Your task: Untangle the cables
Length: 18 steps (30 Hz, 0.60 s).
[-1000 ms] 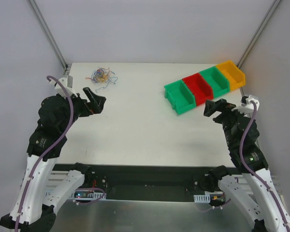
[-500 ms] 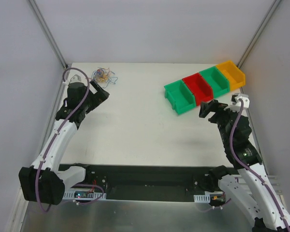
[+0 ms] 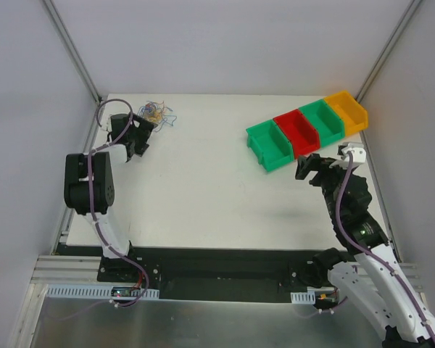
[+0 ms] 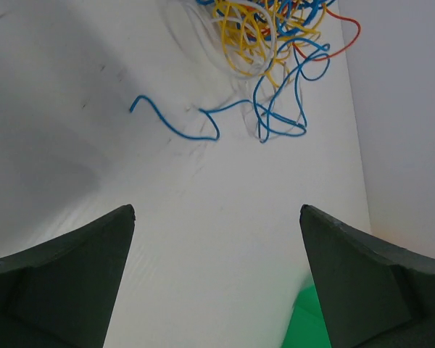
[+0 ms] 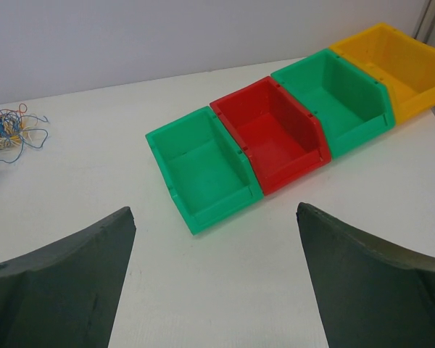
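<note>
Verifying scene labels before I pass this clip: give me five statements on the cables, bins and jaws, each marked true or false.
1. The tangle of thin blue, yellow, red and white cables lies near the far left corner of the white table. True.
2. The left jaws are shut on a blue strand. False: they stand open and empty, short of the tangle.
3. The row of four open plastic bins runs green, red, green, yellow. True.
4. One cable lies in the red bin. False: every bin is empty.
5. The right jaws hover over the tangle. False: they stand open near the bins, across the table from it.
</note>
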### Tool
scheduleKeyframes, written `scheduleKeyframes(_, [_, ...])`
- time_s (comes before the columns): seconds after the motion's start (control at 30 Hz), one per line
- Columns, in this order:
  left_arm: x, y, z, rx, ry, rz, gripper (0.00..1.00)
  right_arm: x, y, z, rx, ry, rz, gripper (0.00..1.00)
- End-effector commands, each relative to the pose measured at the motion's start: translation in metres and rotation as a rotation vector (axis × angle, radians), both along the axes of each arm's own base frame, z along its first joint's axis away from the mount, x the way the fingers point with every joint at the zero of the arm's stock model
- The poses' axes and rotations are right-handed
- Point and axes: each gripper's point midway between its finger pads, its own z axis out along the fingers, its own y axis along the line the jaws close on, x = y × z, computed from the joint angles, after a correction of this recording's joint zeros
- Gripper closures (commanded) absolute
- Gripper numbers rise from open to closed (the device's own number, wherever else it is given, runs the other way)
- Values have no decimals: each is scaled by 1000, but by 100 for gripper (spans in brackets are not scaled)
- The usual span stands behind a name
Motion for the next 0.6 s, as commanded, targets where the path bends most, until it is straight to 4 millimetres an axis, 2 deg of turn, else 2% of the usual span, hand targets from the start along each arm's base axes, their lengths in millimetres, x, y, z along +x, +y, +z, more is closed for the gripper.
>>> scheduleKeyframes(0.0, [62, 8, 25, -34, -132, 54, 4, 2, 0, 19, -5, -77, -12, 4])
scheduleKeyframes(0.03, [70, 12, 15, -25, -120, 70, 4, 3, 1, 18, -11, -77, -10, 4])
scheduleKeyframes(0.1, [93, 20, 10, -24, -126, 90, 4, 3, 4, 19, -16, -85, -5, 4])
scheduleKeyframes(0.17, [109, 23, -3, -36, -108, 111, 4, 2, 5, 18, -23, -87, 1, 4])
scheduleKeyframes(0.33, [137, 47, -34, 15, -39, 217, 9, 1, 3, 15, -34, -85, -7, 4])
scheduleKeyframes(0.4, [147, 50, -50, 18, -16, 215, 23, 2, 2, 14, -42, -83, -11, 4])
scheduleKeyframes(0.47, [157, 45, -49, 18, -22, 178, 44, 4, 3, 10, -50, -69, -12, 4])
scheduleKeyframes(0.57, [157, 37, -41, 52, -37, 98, 86, 9, 6, 5, -64, -45, -8, 4])
